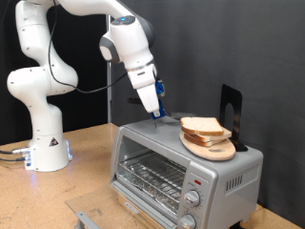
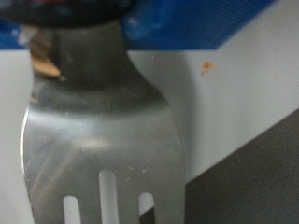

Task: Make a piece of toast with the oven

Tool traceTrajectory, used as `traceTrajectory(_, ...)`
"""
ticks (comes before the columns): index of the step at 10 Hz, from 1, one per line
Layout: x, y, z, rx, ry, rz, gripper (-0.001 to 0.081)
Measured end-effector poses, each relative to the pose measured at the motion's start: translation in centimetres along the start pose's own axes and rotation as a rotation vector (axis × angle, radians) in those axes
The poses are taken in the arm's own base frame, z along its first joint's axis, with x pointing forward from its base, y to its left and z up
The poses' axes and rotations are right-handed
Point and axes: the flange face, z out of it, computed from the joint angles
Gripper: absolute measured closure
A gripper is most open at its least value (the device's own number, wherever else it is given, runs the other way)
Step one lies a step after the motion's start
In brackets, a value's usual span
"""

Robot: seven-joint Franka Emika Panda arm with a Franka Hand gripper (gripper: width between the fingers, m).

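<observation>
The silver toaster oven stands on the table at the exterior view's right; its wire rack shows at the front, with two knobs beside it. Two pale bread slices with brown crust lie overlapped on a round wooden board on the oven's top; I cannot tell which one is the piece of toast. My gripper hangs over the oven's top left corner, shut on a metal slotted spatula. The spatula's tip reaches out nearly flat just above the oven top, left of the bread.
A black upright stand sits on the oven top behind the board. The oven's glass door hangs open in front of the oven. The robot base stands at the left. A black curtain forms the backdrop.
</observation>
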Motion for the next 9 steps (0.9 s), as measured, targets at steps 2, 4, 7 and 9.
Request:
traceTrajectory(2, -0.2, 0.0, -0.6, 0.005, -0.005, -0.001, 0.0415)
traceTrajectory(4, 0.0, -0.2, -1.0, 0.042, 0.033, 0.003, 0.0415)
traceTrajectory(7, 0.2, 0.7, -3.5, 0.097, 0.123, 0.032, 0.0415)
traceTrajectory(9, -0.1, 2.5, -5.3, 0.121, 0.133, 0.074, 0.0415)
